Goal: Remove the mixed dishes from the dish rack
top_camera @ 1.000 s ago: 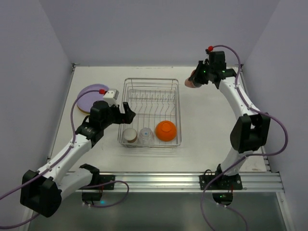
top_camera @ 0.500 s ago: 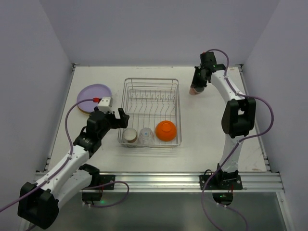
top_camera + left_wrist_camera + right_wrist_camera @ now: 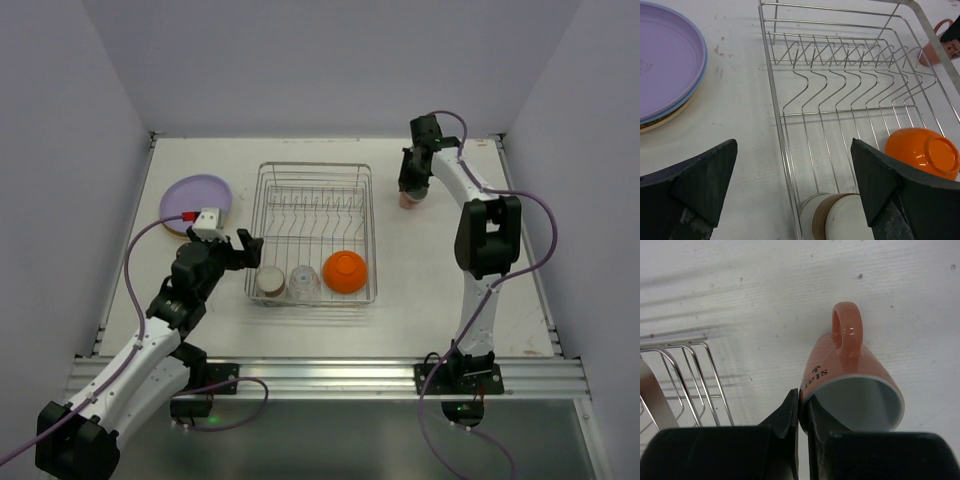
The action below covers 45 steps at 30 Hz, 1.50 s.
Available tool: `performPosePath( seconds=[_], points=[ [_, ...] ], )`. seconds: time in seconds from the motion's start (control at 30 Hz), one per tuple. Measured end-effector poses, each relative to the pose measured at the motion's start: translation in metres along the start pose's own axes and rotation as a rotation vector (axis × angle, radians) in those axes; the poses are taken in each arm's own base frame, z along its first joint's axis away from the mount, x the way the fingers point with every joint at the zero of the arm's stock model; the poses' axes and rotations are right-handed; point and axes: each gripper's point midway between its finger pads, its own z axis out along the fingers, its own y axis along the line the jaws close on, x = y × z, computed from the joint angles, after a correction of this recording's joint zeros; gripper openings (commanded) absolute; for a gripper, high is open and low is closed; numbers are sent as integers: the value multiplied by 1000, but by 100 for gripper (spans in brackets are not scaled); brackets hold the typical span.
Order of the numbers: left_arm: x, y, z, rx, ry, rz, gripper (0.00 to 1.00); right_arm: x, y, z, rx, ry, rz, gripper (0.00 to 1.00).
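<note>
Only the top view takes in the whole tabletop [image 3: 430,280]. The dish rack [image 3: 312,222] sits mid-table with three dishes along its near end: one cream cup [image 3: 269,284], one clear glass [image 3: 304,283] and one upturned orange bowl [image 3: 345,271]. The prong row stands bare. The left wrist view leaves the glass out, but it shows what the top view blurs: the plate stack [image 3: 665,60] left of the rack has a lavender plate on top, a light-blue rim under it and a tan one below. The left tool [image 3: 248,250] hangs spread wide at the rack's near-left corner, gripping nothing. The right wrist view alone shows the right tool [image 3: 801,415] pinched narrow on the rim wall of the single pink mug [image 3: 850,375], just off the rack's far-right corner. Whether the mug touches the tabletop I cannot tell.
</note>
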Motion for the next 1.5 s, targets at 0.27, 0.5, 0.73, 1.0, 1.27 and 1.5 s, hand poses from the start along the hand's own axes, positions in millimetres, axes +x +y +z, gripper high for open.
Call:
performPosePath(
  seconds=[0.27,0.5,0.73,1.0,1.27,1.5],
  points=[
    [4,2,1,-7,5,1,100,-5,1,0,0,-15,-10,34],
    [5,3,1,-9,6,1,100,-10,4,-4,-11,-25,-11,40],
    [1,2,-1,-2,-15,-1,100,-25,9,-27,-31,-70,-12,47],
    [4,0,-1,8,-12,-1,100,-25,19,-99,-143,-187,-3,59],
    [2,-1,0,14,-19,-2,100,15,41,-165,-343,-284,-6,74],
    [7,-1,0,24,-14,-1,100,55,67,-194,-478,-271,-34,99]
  ],
)
